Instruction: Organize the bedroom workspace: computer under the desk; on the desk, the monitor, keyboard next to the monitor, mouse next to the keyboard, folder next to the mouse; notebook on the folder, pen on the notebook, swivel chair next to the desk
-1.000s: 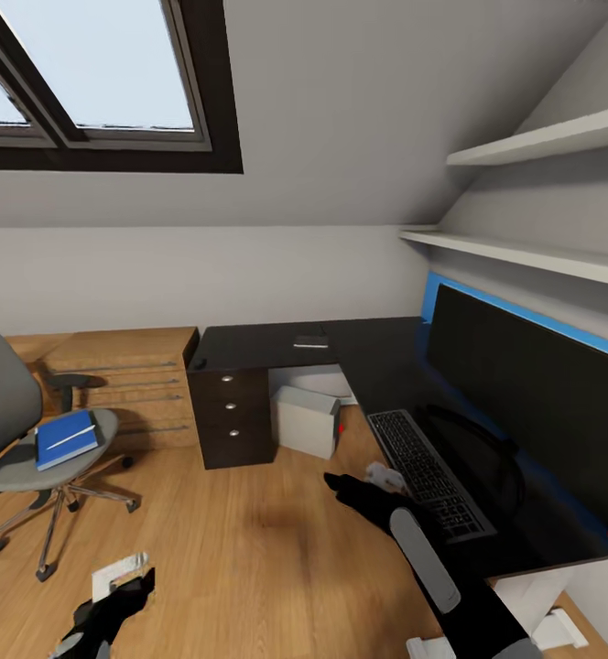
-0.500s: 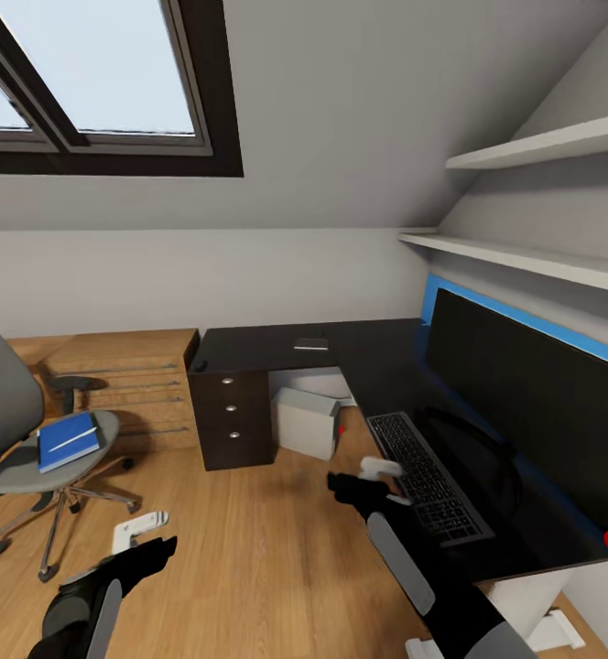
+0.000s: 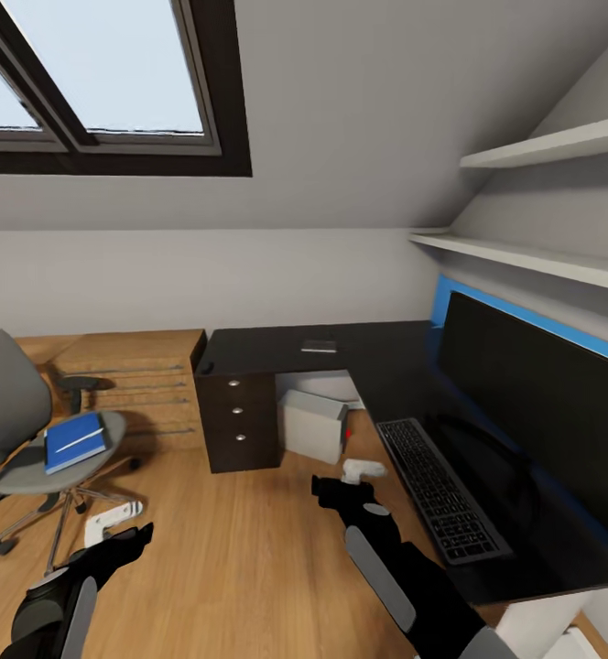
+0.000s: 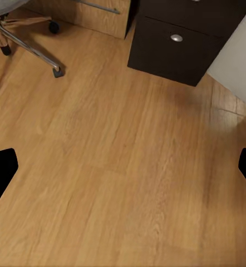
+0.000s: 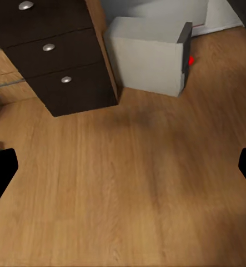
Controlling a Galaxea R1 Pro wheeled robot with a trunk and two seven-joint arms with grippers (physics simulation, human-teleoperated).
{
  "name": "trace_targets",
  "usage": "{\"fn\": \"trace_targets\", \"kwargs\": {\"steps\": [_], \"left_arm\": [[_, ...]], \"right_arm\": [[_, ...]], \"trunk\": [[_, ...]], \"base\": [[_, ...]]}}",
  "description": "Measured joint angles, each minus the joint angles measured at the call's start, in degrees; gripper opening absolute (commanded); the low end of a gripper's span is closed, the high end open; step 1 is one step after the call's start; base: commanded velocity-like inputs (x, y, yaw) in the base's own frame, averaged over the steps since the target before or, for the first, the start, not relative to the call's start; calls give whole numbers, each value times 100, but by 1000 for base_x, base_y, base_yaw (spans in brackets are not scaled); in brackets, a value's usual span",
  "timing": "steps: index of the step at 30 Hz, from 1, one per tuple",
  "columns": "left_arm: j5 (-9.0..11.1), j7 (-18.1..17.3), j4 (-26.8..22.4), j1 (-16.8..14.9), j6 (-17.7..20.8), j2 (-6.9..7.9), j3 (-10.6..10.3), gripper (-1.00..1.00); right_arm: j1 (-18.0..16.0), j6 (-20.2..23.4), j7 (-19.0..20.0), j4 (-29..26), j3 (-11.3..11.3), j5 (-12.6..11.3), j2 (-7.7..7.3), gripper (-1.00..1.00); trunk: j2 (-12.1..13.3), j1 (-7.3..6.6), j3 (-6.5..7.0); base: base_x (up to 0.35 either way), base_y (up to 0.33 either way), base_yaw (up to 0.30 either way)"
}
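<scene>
Under a sloped ceiling with a skylight (image 3: pixel 103 73) at 11 o'clock, we find a wood floor (image 3: pixel 240 567) and pale walls. The desk (image 3: pixel 377 357) runs from centre to 3 o'clock, glossy black, its drawers (image 3: pixel 238 416) at centre. On it we note the monitor (image 3: pixel 542 403) at 3 o'clock and the keyboard (image 3: pixel 441 490) before it, plus a small dark item (image 3: pixel 319 346) near the far edge. The computer (image 3: pixel 315 425) sits under the desk beside the drawers. The chair (image 3: pixel 20 430) stands at 9 o'clock, well apart from the desk, with a blue folder (image 3: pixel 73 441) and a thin pale pen (image 3: pixel 77 442) on the seat. A wooden dresser (image 3: pixel 135 375) stands behind it. The left gripper (image 3: pixel 112 522) and right gripper (image 3: pixel 357 469) hover over the floor, both spread apart and empty.
</scene>
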Motion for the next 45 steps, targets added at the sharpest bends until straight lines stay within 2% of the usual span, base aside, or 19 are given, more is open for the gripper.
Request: {"fn": "trace_targets", "kwargs": {"steps": [7,10,12,13,17,45], "left_arm": [[-3,6,-2,0,4,3,5,100],[-15,15,14,1,-5,4,-7,100],[-15,15,16,1,-9,-4,-18,100],[-16,16,22,0,-10,-5,-20,100],[-15,16,25,0,-17,-5,-25,100],[-10,8,16,0,-13,3,-11,100]], "right_arm": [[0,-7,-9,-37,39,4,-9,100],[-1,-167,-12,-35,57,9,-10,100],[-1,-219,-12,-30,60,154,-12,100],[0,-226,-10,-27,60,345,-17,100],[0,-239,-8,-18,59,490,-16,100],[0,-250,-8,-15,56,519,-23,100]], "trunk": [[0,0,0],[0,0,0],[0,0,-7],[0,0,-8],[0,0,-10],[0,0,-11]], "base": [[317,61,44],[312,2,261],[321,0,138],[322,0,45],[322,0,18],[322,112,16]]}}
